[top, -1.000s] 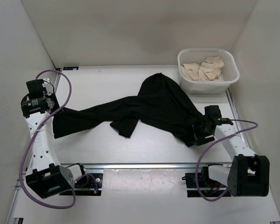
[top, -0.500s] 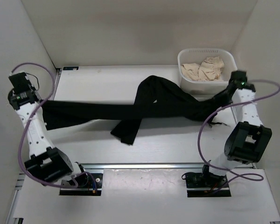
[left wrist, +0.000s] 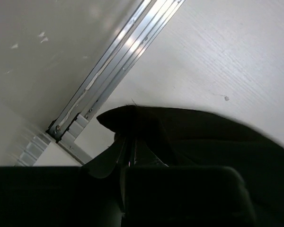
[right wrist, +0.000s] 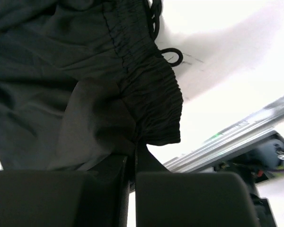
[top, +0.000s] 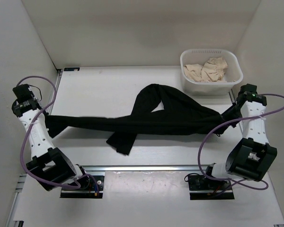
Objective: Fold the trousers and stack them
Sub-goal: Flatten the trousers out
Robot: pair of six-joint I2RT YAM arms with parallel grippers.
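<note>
Left claw [top: 47, 122] is clenching the end of one leg of the black trousers [top: 170, 116] at the left edge of the table [top: 104, 85], its jaws pinching a fold of dark cloth in the left wrist view. Right claw [top: 228, 113] is grasping the gathered waistband [right wrist: 151, 94] at the right edge, jaws closed on the elastic hem, with a drawstring loop [right wrist: 173, 56] hanging just beside it. Between the arms the trousers are held stretched above the table, one leg running straight to the left, the other crossing it and ending in a loose fold toward the near rail. Near the trousers, a white basket [top: 210, 88] is sitting at the far right corner, holding beige cloths [top: 206, 70]
</note>
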